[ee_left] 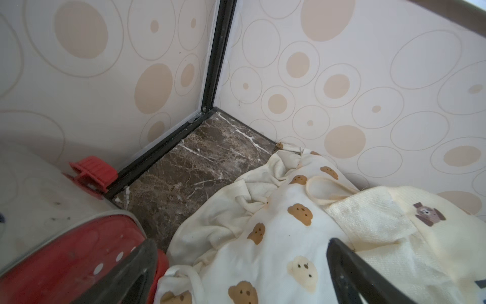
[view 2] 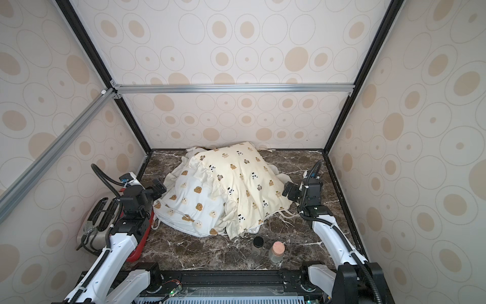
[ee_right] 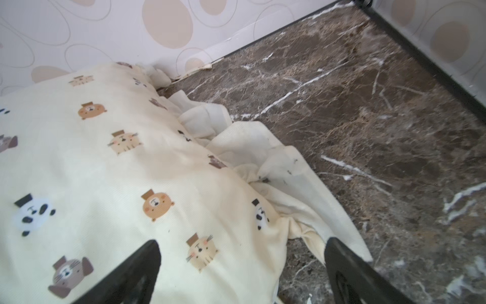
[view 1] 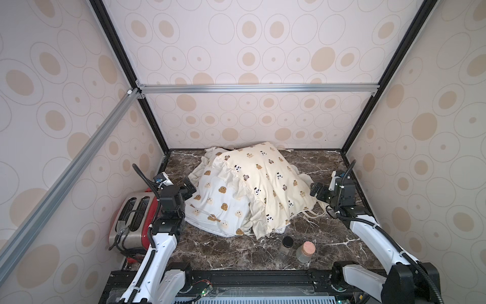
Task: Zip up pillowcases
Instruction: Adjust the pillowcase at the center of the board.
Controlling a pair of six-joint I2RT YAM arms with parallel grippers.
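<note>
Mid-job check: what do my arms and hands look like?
The left arm and right arm have white shells with black joints. Black ribbed cable hoses run along each. The left hand and right hand are black, each with two flat fingers.

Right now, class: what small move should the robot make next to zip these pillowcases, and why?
Probably the right arm should shut its open jaws on the ruffle of the bear-print pillowcase and lift: it overlaps the white pillowcase; no zipper shows.
</note>
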